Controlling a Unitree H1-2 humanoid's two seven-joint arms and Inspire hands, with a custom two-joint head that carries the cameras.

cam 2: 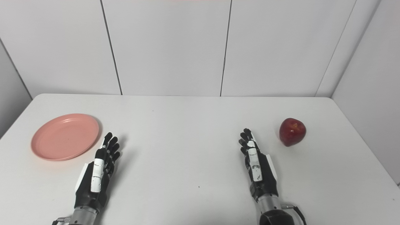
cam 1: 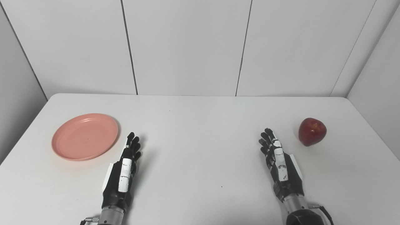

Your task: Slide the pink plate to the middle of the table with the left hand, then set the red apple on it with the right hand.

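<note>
While both robot hands lie open and empty, pink plate [cam 1: 85, 136] and red apple [cam 1: 312, 131] sit unobstructed.

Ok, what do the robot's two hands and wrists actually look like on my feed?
Both look alike. The left hand and right hand have black fingers and black bodies, white strips running along the back, and a white panel on the outer edge. Each sits on a silver metal wrist cuff. A thin cable loops out beside each wrist; the right forearm below the cuff is black.
</note>
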